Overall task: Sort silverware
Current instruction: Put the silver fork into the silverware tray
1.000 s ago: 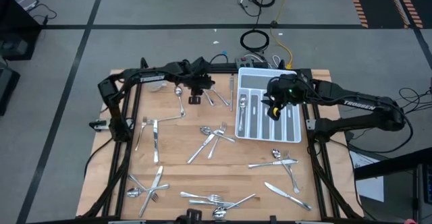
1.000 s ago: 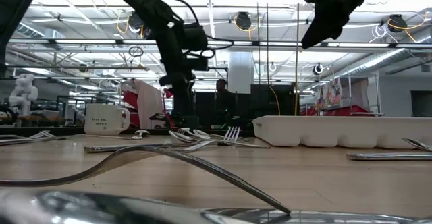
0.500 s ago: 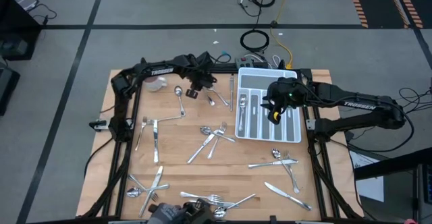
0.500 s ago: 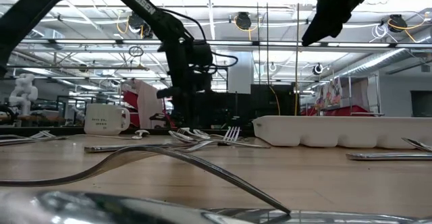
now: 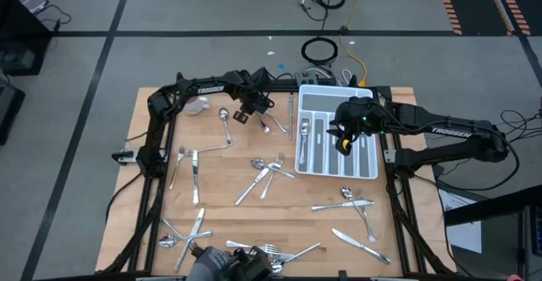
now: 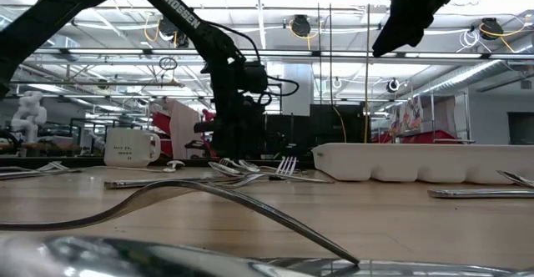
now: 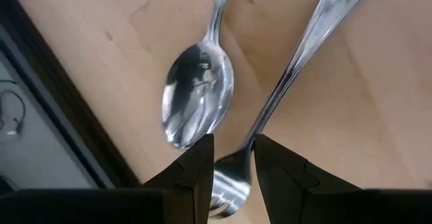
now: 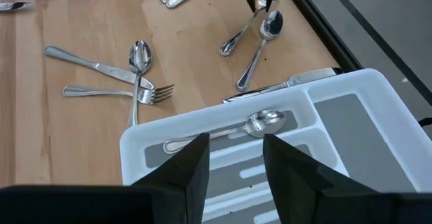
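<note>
My left jaws (image 7: 233,163) stand parted astride a fork's neck (image 7: 226,183) on the bench (image 5: 220,179); my right jaws (image 8: 233,160) hang open, empty, above the white tray (image 8: 351,116).

Left gripper (image 7: 233,166) low at the table's far edge, jaws parted; right gripper (image 8: 233,158) raised, jaws parted.
</note>
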Controlling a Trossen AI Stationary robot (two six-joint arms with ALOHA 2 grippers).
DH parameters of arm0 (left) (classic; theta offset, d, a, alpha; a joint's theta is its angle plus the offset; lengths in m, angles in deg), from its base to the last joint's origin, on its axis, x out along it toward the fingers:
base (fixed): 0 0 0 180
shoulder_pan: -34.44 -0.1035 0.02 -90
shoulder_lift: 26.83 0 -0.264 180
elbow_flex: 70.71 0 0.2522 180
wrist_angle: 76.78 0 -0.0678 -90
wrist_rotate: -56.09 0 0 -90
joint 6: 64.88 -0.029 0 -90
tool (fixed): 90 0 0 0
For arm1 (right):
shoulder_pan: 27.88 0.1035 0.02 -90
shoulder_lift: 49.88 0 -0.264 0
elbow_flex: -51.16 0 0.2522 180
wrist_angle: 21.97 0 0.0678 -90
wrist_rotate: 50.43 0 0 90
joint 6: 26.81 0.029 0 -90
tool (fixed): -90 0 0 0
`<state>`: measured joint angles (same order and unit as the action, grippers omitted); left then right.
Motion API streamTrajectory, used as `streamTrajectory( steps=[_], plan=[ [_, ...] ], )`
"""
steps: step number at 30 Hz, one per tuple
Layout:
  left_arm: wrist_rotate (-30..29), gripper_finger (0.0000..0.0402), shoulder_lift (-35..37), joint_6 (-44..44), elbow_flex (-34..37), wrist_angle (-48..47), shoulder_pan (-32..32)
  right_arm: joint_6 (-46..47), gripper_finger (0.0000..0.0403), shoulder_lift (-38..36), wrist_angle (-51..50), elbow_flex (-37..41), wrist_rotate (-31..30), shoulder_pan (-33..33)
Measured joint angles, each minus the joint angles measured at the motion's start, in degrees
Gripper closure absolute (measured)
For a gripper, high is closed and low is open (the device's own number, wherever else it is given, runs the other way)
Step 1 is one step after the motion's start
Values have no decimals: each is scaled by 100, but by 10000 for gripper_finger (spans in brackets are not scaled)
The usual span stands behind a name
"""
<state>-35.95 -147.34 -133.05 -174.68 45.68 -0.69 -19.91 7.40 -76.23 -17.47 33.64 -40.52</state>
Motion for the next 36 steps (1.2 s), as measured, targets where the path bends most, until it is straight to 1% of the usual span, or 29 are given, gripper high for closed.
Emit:
streamTrajectory(
  steps=[5,12,20,25,28,33,34,36],
  plan=[
    [38,288,-37,-280,10,-226,-4,0,270,0,-1,0,0,0],
    [208,288,-34,-286,12,-173,-26,-2,270,0,-2,0,0,0],
    [225,288,-33,-292,168,-223,-26,-2,270,0,-3,0,2,0],
    [209,290,-33,-286,172,13,-26,14,270,0,1,0,2,0],
    [153,311,-33,-284,172,79,-26,134,270,0,1,0,4,0],
    [187,383,-66,-283,168,-21,-19,309,270,0,0,0,7,0],
    [186,391,-80,-273,158,-21,-11,317,270,0,2,0,7,0],
    [179,394,-136,-269,148,-97,-3,319,270,2,2,0,18,0]
  ],
)
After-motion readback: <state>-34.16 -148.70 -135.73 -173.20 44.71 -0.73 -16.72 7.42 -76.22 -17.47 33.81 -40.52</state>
